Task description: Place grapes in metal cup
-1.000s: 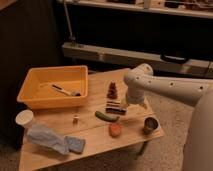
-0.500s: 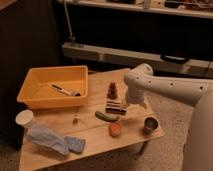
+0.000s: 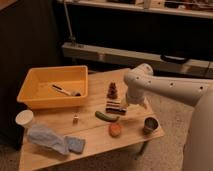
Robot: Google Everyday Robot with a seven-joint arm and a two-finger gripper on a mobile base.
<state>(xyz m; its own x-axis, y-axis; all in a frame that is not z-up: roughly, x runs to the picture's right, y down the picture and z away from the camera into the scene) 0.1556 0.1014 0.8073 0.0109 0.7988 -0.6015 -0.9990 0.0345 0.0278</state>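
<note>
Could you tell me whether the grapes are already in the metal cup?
No, the grapes stand on the table apart from the metal cup, with the pincer well above the table, near the striped block.

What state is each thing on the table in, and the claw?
grapes: standing upright, not held.
metal cup: upright, no grapes in it.
claw: open, well above the table, just right of the grapes.
bin: upright, tool inside.
white cup: upright.
cloth: crumpled.

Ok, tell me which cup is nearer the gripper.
The grey metal cup, front right; the gripper hovers by the striped block, and the white cup sits far left.
</note>
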